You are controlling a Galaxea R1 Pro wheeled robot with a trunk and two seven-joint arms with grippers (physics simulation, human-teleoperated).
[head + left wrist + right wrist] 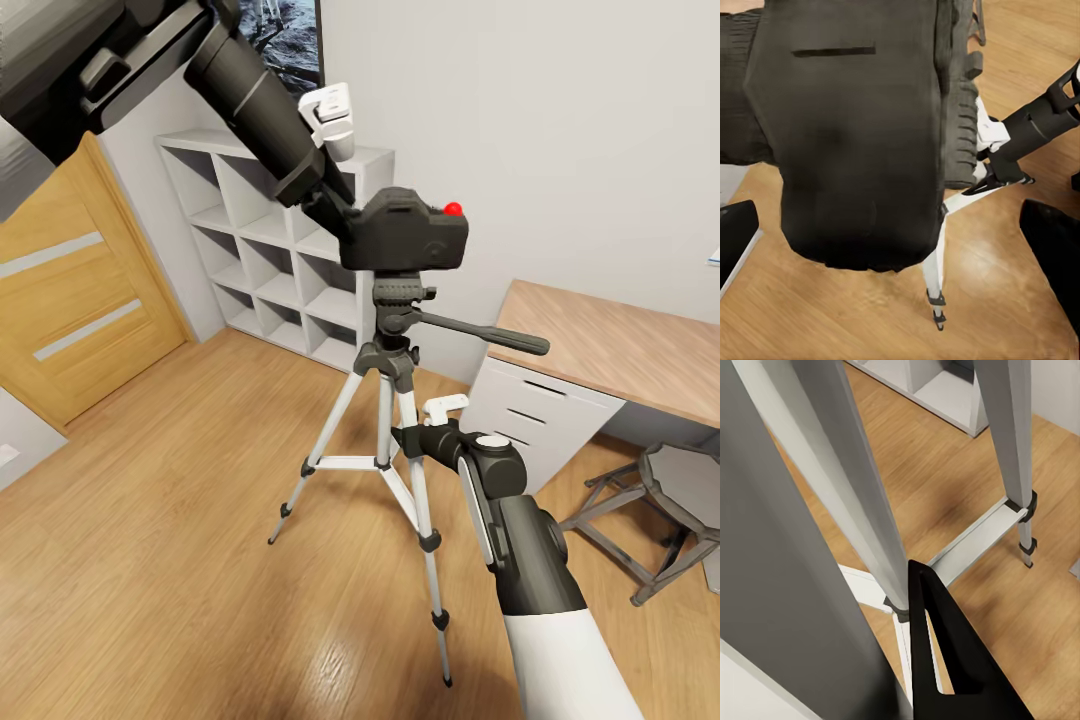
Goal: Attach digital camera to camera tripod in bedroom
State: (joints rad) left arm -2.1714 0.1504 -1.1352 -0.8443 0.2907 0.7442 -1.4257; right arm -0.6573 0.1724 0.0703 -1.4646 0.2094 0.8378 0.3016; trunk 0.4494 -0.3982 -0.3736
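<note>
The left tool (335, 215) is open and has let go of the digital camera (405, 230), which sits right on top of the camera tripod (385, 400), on the head. The right tool (412, 440) is at a tripod leg, maybe to steady it; I cannot tell if it grips.

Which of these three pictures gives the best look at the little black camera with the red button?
The head view: the digital camera shows whole there, red button up, sitting over the camera tripod head. The left wrist view shows it very close as a dark block. The right wrist view looks at tripod legs instead.
</note>
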